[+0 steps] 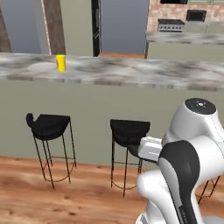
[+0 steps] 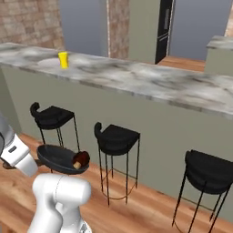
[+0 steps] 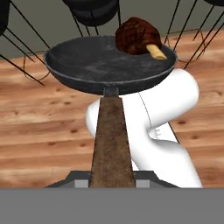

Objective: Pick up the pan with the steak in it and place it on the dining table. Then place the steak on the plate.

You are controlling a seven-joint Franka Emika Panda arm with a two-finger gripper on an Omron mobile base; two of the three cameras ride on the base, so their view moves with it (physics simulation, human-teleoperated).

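Note:
My gripper (image 3: 112,181) is shut on the brown wooden handle of the black pan (image 3: 100,65), which I hold level in the air above the wooden floor. The steak (image 3: 136,34) lies against the pan's far right rim. In the right base view the pan (image 2: 57,158) hangs low at the left with the steak (image 2: 81,159) at its right edge, in front of the bar stools, and my gripper (image 2: 20,157) is at its left. The dining table (image 1: 131,72) runs across above and beyond. The pale plate (image 1: 42,67) lies on its left part.
A yellow cup (image 1: 61,62) stands just right of the plate. Black bar stools (image 2: 116,139) line the floor along the table's olive base, between me and it. A second marble counter (image 1: 183,38) and dark appliances stand further back.

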